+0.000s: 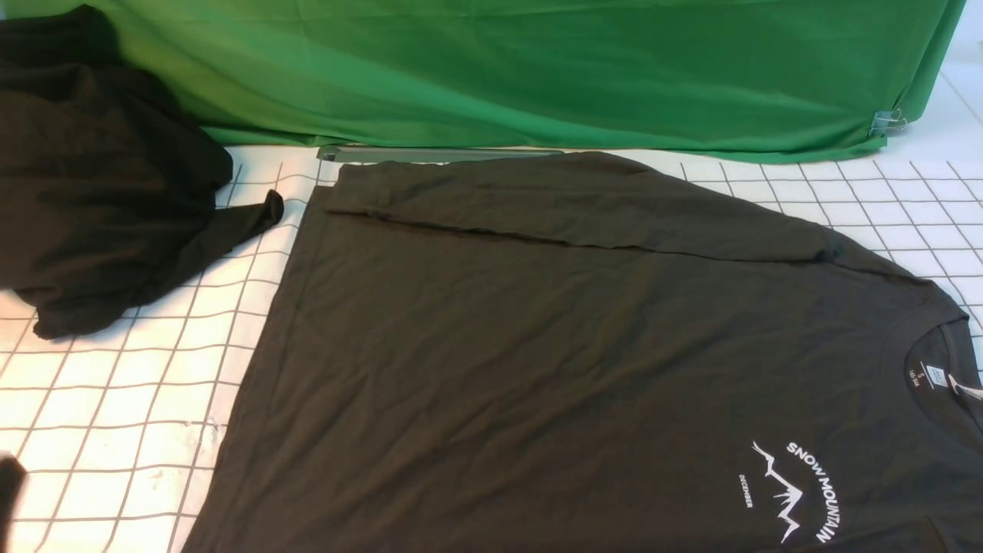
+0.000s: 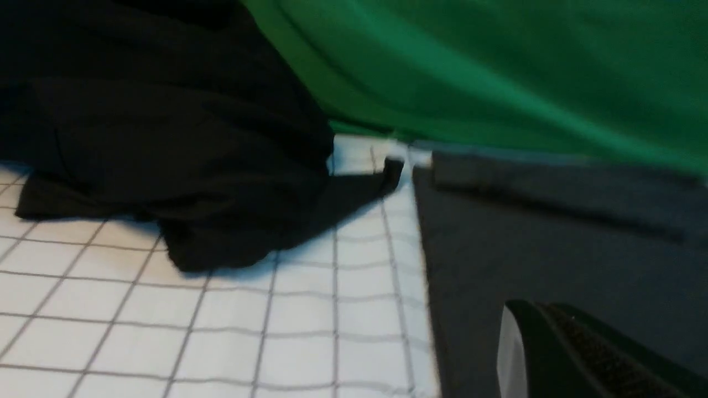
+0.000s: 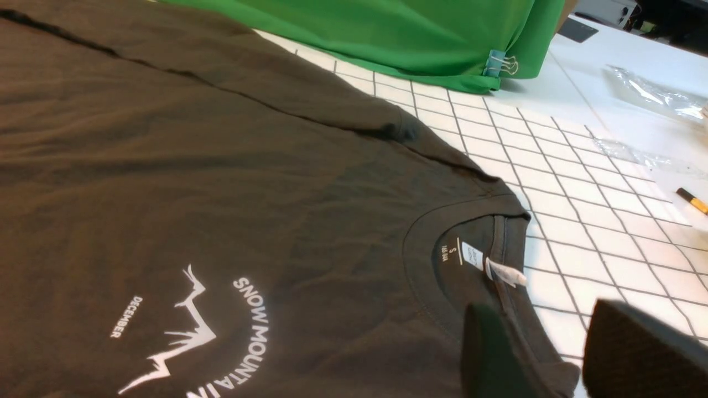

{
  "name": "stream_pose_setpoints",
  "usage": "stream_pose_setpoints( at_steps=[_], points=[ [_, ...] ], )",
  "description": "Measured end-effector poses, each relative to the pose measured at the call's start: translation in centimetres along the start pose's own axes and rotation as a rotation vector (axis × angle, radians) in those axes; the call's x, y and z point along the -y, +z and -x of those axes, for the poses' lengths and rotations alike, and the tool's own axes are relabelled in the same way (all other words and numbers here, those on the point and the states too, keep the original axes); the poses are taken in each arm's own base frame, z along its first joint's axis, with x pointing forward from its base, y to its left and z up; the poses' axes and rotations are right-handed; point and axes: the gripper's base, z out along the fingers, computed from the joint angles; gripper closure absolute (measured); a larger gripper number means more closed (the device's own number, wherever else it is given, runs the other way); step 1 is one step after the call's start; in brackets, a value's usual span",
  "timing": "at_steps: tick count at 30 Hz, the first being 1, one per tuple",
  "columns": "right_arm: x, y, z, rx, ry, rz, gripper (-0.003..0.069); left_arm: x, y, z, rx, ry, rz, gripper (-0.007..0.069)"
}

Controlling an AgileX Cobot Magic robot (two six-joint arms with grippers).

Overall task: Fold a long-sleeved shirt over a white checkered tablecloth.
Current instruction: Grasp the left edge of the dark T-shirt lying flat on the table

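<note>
The long-sleeved shirt (image 1: 537, 346) lies spread flat on the white checkered tablecloth (image 1: 115, 399), neck and label (image 1: 933, 376) to the right and the white mountain print (image 1: 791, 491) near the front. Its far sleeve (image 1: 576, 203) is folded across the body. In the left wrist view my left gripper (image 2: 539, 309) is shut and empty, seen against the shirt's hem side (image 2: 553, 237). My right gripper (image 3: 553, 337) is part open, held well above the table, short of the collar (image 3: 498, 260). The shirt's shoulder edge and bare tablecloth (image 3: 581, 221) show between its fingers (image 3: 487, 348).
A blacker heap of cloth (image 1: 100, 177) lies at the back left, one corner reaching towards the shirt. A green sheet (image 1: 537, 69) hangs along the back, held by a clip (image 1: 883, 121). Clear plastic bags (image 3: 652, 99) and a pencil (image 3: 691, 200) lie beyond the cloth's right edge.
</note>
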Motion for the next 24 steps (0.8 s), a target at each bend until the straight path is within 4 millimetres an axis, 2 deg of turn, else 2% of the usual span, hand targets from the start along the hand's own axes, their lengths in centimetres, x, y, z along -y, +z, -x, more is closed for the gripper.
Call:
stream_pose_setpoints(
  at_steps=[1, 5, 6, 8, 10, 12, 14, 16, 17, 18, 20, 21, 22, 23, 24],
  points=[
    [0.0, 0.0, 0.0, 0.0, 0.0, 0.0, 0.0416, -0.1, 0.0, 0.9, 0.1, -0.106, 0.003, 0.0603],
    [0.0, 0.0, 0.0, 0.0, 0.0, 0.0, 0.0416, -0.4, -0.3, 2.3, 0.257, -0.201, 0.014, 0.0603],
    [0.0, 0.0, 0.1, 0.006, 0.0, -0.001, 0.0416, -0.6, -0.6, 3.3, 0.38, -0.298, 0.011, 0.0603],
    [0.0, 0.0, 0.2, 0.023, 0.0, -0.004, 0.0416, -0.8, -1.0, 4.2, 0.488, -0.404, -0.01, 0.0603],
    [0.0, 0.0, 0.3, 0.028, 0.0, -0.004, 0.0416, -0.8, -1.2, 4.5, 0.533, -0.45, -0.028, 0.0603],
    [0.0, 0.0, 0.3, 0.03, -0.008, -0.005, 0.0416, -0.2, -1.6, 6.0, 0.575, -0.501, -0.089, 0.0603],
    [0.0, 0.0, 0.4, 0.043, 0.014, -0.004, 0.0416, 0.9, -1.9, 8.6, 0.551, -0.497, -0.14, 0.0603],
    [0.1, 0.0, 0.9, 0.101, 0.111, -0.003, 0.0416, 2.1, -1.5, 11.2, 0.455, -0.462, -0.154, 0.0603],
    [0.2, -0.1, 1.5, 0.171, 0.223, -0.001, 0.0416, 2.9, -0.7, 13.0, 0.348, -0.418, -0.133, 0.0603],
    [0.2, -0.1, 1.6, 0.182, 0.24, 0.0, 0.0416, 2.9, -0.7, 13.0, 0.348, -0.418, -0.133, 0.0603],
    [0.5, -0.5, 2.8, 0.322, 0.478, 0.02, 0.0416, 3.9, 2.2, 15.3, 0.06, -0.339, -0.046, 0.0603],
    [0.7, -0.6, 3.3, 0.382, 0.569, 0.034, 0.0416, 4.2, 3.6, 15.5, -0.088, -0.283, -0.008, 0.0603],
    [0.7, -0.7, 3.4, 0.392, 0.599, 0.04, 0.0416, 4.2, 3.9, 15.5, -0.12, -0.259, -0.002, 0.0603],
    [0.8, -0.9, 3.8, 0.451, 0.686, 0.059, 0.0416, 4.4, 6.2, 14.8, -0.388, -0.187, 0.038, 0.0603],
    [0.9, -1.0, 4.0, 0.478, 0.722, 0.069, 0.0416, 4.5, 7.9, 13.6, -0.585, -0.144, 0.048, 0.0603]
  ],
)
